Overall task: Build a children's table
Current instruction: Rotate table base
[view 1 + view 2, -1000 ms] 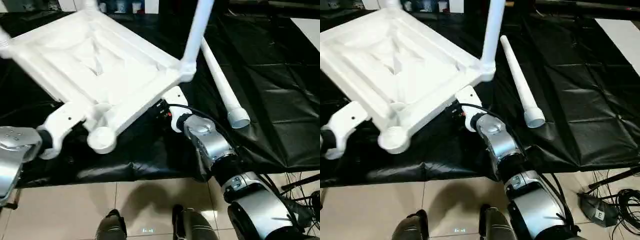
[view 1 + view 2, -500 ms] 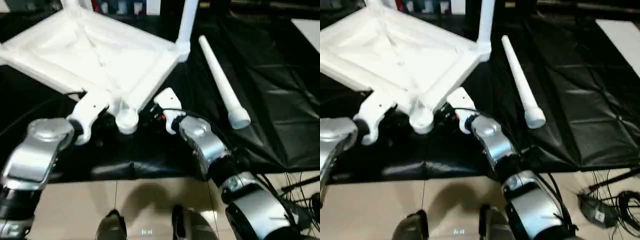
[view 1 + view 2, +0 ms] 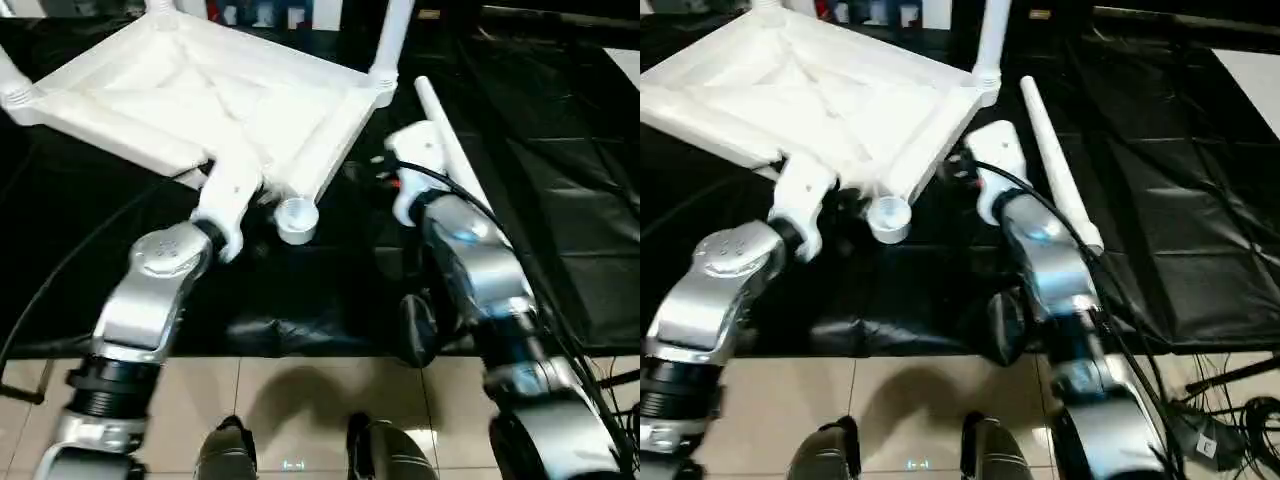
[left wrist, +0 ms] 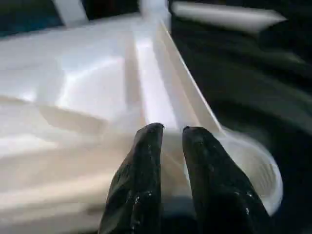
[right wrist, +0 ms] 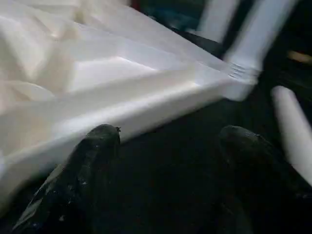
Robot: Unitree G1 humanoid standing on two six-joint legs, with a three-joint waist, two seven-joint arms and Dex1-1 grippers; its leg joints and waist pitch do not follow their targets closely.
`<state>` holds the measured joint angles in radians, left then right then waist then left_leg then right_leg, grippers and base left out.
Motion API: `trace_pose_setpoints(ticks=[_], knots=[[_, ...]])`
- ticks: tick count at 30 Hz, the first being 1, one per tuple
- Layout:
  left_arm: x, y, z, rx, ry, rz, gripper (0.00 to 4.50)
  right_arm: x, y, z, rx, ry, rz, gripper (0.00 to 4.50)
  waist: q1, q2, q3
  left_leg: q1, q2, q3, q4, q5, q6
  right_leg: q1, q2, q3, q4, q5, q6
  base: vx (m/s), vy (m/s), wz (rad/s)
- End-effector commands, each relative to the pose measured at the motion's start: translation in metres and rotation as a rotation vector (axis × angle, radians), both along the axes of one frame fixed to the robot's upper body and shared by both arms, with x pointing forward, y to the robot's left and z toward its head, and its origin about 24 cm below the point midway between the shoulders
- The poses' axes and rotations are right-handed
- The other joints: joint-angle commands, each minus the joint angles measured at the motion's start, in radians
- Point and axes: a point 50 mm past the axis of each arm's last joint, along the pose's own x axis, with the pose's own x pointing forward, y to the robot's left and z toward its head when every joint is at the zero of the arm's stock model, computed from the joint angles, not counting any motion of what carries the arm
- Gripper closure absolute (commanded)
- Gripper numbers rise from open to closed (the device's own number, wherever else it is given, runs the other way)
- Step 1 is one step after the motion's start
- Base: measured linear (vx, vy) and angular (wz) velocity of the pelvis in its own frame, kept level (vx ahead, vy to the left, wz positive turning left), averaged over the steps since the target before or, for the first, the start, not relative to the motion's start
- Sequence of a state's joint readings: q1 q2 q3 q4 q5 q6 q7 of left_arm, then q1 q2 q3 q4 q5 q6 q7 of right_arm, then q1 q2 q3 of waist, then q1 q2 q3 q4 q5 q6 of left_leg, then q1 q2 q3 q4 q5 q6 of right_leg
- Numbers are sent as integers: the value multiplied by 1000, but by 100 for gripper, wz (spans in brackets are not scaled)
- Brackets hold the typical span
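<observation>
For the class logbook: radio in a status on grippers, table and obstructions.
Left gripper nearly shut on tabletop rim. Right gripper open, empty, beside rim. Near corner socket empty; loose leg on black sheet.

Glossy white plastic tabletop [image 3: 200, 100] on shiny black sheeting [image 3: 560, 200].

The tabletop [image 3: 210, 105] lies upside down on the black sheet [image 3: 560, 180]. A leg [image 3: 392, 40] stands up at its far right corner. Just right of the tabletop a loose leg [image 3: 1058, 175] lies in the way. Right of that, the sheet is bare.
</observation>
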<state>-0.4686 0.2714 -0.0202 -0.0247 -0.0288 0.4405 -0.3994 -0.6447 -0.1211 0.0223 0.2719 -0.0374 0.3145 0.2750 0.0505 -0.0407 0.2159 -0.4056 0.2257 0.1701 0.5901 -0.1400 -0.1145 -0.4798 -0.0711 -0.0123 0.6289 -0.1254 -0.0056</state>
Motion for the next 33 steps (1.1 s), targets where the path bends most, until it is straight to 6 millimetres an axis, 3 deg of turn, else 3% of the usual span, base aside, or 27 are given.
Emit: trace_pose_setpoints(ticks=[1, 5, 7, 9, 10, 12, 13, 14, 15, 16, 17, 18, 19, 20, 21, 22, 23, 24, 25, 26, 27, 28, 29, 30, 31, 32, 33], knots=[[-11, 7, -1, -111, -5, 104, 353, -10, -12, -4, -16, 15, -72, 88, 5, 13, -142, 9, -31, 19, -46, -141, 12, 101, -15, 19, -51, -100, -191, 0, 0, 0], [-35, 14, -9, -238, -17, 231, 353, -32, -17, -12, -59, 52, -92, 88, -4, 9, -148, 4, -29, 20, -44, -135, 45, 101, -6, 18, -57, -72, -192, 0, 0, 0], [-43, 16, -14, -217, -44, 292, 353, -41, -17, -11, 15, 54, -84, 88, -6, 9, -150, 16, -26, 22, -45, -227, 46, 86, -6, 16, -74, -232, -153, 0, 0, 0], [-45, 17, -17, -202, -53, 320, 353, -44, -16, -11, 63, 56, -84, 88, -9, 9, -143, 16, -26, 19, -49, -283, 31, 77, -7, 12, -86, -359, -103, 0, 0, 0], [-46, 17, -19, -163, -70, 375, 353, -47, -13, -11, 100, 53, -85, 88, -13, 16, -142, 31, -20, 11, -53, -332, 3, 60, 12, -1, -94, -415, -77, 0, 0, 0], [-41, 14, -17, -156, -76, 408, 353, -49, -7, -13, 98, 52, -76, 88, -27, 30, -136, 52, -10, -9, -64, -409, -12, 50, 49, -38, -104, -420, -90, -54, -40, 3], [-40, 12, -16, -181, -73, 417, 353, -49, -5, -14, 99, 56, -75, 88, -40, 46, -133, 83, 46, -46, -100, -455, 34, 42, 56, -68, -93, -370, -158, -55, -47, 5], [-40, 11, -15, -201, -70, 417, 353, -50, -4, -14, 100, 57, -73, 88, -43, 53, -136, 81, 82, -60, -114, -464, 67, 48, 40, -71, -72, -328, -192, -45, -76, 4], [-39, 10, -14, -231, -65, 417, 353, -50, -2, -14, 102, 60, -71, 88, -38, 63, -132, 67, 131, -70, -144, -523, 99, 63, 17, -82, -27, -275, -201, -47, -109, -1], [-40, 9, -10, -237, -89, 423, 353, -52, 0, -16, 109, 78, -73, 88, -24, 63, -123, 54, 142, -51, -159, -606, 103, 76, -2, -71, 18, -268, -165, -47, -109, -1], [-40, 8, -9, -227, -78, 403, 353, -53, 0, -17, 111, 85, -74, 88, -24, 63, -123, 54, 142, -51, -159, -606, 103, 76, -2, -71, 18, -268, -165, -39, -103, 4], [-41, 7, -10, -192, -64, 391, 353, -54, 0, -19, 116, 98, -77, 88, -11, 12, -120, 80, -28, 37, 8, -608, 28, 19, -5, -60, -151, -721, -5, -77, -125, 1], [-41, 7, -10, -178, -69, 392, 353, -55, 0, -19, 121, 104, -78, 88, -14, -19, -111, 75, -101, 45, 144, -372, 13, -27, -18, -95, -268, -1200, 243, -77, -125, 1], [-41, 7, -10, -176, -73, 387, 353, -55, 0, -19, 126, 108, -78, 88, -13, -13, -124, 54, -103, 43, 141, -315, 21, 7, -25, -92, -270, -1227, 292, -18, -78, -18], [-43, 7, -11, -198, -69, 374, 353, -55, 0, -20, 133, 112, -80, 88, -11, 1, -145, 20, -89, 28, 101, -306, 45, 73, -61, -76, -229, -1138, 301, 36, 2, -19], [-44, 7, -12, -214, -60, 378, 353, -55, 0, -20, 133, 112, -82, 88, -19, 52, -159, 5, 9, -48, -8, -310, 82, 160, -73, -108, -179, -683, 212, 36, 2, -19], [-44, 7, -12, -214, -60, 378, 353, -55, 0, -20, 133, 112, -82, 88, -25, 66, -168, 1, 64, -90, -32, -305, 116, 177, -81, -97, -106, -441, 154, -32, -17, -24], [-44, 6, -12, -228, -57, 377, 353, -55, -1, -20, 134, 112, -83, 88, -28, 71, -162, 29, 101, -119, -68, -332, 170, 145, -90, -59, -31, -95, 19, 0, 0, 0], [-45, 5, -13, -241, -54, 369, 353, -55, 0, -20, 140, 118, -77, 88, -27, 57, -148, 42, 77, -102, -74, -400, 162, 120, -84, -47, -48, -81, -41, 0, 0, 0], [-46, 4, -13, -243, -51, 373, 353, -55, 1, -20, 151, 124, -73, 88, -31, 31, -129, 57, -15, -57, -45, -533, 72, 114, -80, -62, -124, -506, -33, -18, -51, 0], [-46, 3, -13, -248, -44, 373, 353, -55, 2, -20, 164, 132, -65, 88, -35, 16, -118, 73, -51, -38, -13, -514, 47, 94, -72, -88, -182, -820, 58, -90, -58, -5], [-46, 3, -13, -242, -45, 374, 353, -55, 3, -19, 169, 137, -59, 88, -75, 24, -121, 147, -87, -14, 74, -455, 72, 57, -36, -219, -312, -1106, 224, -90, -58, -5], [-46, 3, -12, -239, -48, 378, 353, -55, 5, -18, 169, 133, -52, 88, -65, 95, -125, 56, 45, -71, -50, -708, 95, 214, -30, -245, -56, -671, 186, -58, -41, -11], [-46, 3, -12, -239, -47, 382, 353, -55, 6, -17, 169, 129, -45, 88, -5, 107, -99, -51, 78, -75, -132, -918, 36, 240, -37, -171, 156, -419, 51, 25, -24, -18], [-47, 4, -12, -238, -48, 387, 353, -54, 7, -17, 166, 126, -40, 88, 4, 88, -129, 4, 65, -72, -142, -935, 35, 219, -24, -153, 122, -331, -6, 25, -24, -18], [-47, 5, -12, -237, -48, 397, 353, -54, 10, -15, 162, 114, -16, 88, 35, 91, -121, 51, 57, -27, -104, -869, 90, 199, -8, -74, 167, -455, -24, 94, -100, -13], [-47, 6, -12, -237, -49, 399, 353, -54, 11, -14, 161, 111, -7, 88, -8, 39, -143, 97, 52, -37, -49, -758, 109, 202, -44, 5, 136, -669, 2, 90, -139, -10]])
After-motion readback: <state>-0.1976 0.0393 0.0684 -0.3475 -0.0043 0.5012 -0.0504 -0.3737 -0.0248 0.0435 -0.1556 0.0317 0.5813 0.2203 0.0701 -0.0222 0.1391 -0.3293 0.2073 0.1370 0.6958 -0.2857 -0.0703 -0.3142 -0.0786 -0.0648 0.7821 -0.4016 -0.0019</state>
